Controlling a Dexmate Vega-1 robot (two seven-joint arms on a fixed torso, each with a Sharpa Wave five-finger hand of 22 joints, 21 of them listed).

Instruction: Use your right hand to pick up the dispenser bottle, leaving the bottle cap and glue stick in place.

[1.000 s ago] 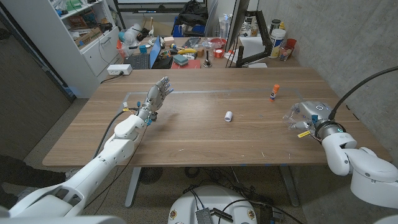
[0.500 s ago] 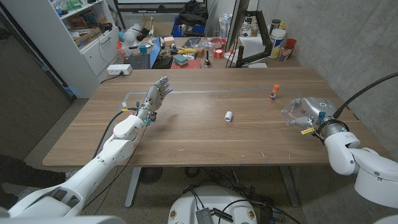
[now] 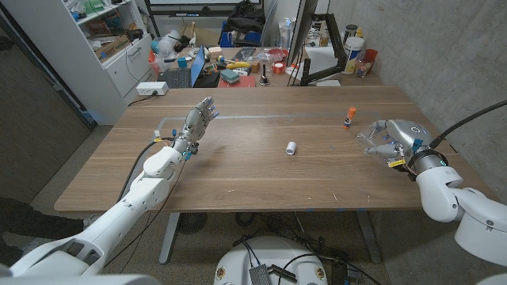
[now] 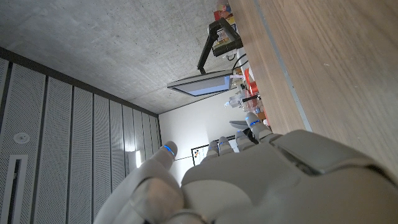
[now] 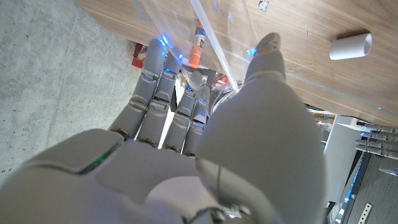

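Dispenser bottle (image 3: pixel 372 139): we find this clear item at the table's right side, gripped by the right hand (image 3: pixel 394 139), whose fingers (image 5: pixel 163 93) curl around it. We note the glue stick (image 3: pixel 348 118) upright just beyond the hand, and the bottle cap (image 3: pixel 291 147) lying on its side near the wooden table's (image 3: pixel 261 174) middle. The left hand (image 3: pixel 198 123) stands raised with fingers apart, holding nothing.
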